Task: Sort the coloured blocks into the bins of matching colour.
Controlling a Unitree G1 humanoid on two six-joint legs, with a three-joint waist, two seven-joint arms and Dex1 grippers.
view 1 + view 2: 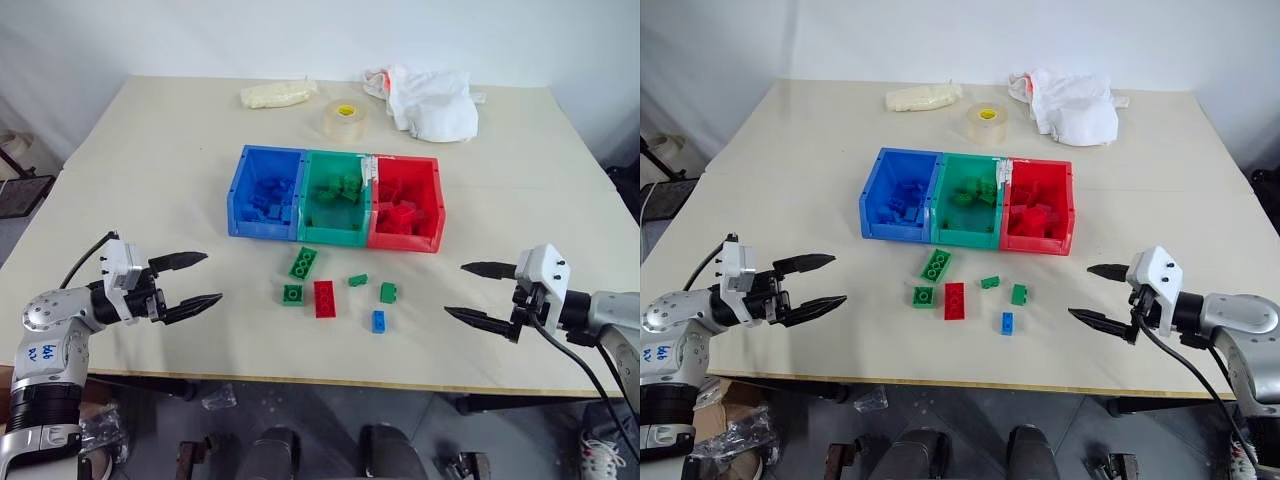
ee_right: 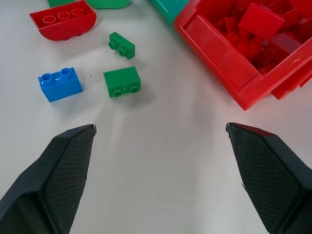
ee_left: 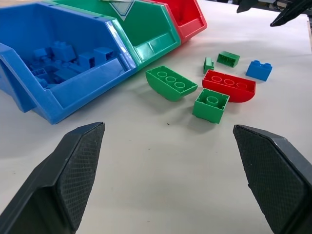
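Three joined bins stand mid-table: blue bin, green bin, red bin, each with bricks of its own colour inside. In front of them lie loose blocks: a long green brick, a small green brick, a red brick, a tiny green brick, another green brick and a blue brick. My left gripper is open at the table's left front, my right gripper open at the right front. Both are empty and point inward toward the blocks.
A clear tape roll, a pale yellowish bag and a crumpled white cloth lie at the table's far side. The table's front edge runs just below both grippers.
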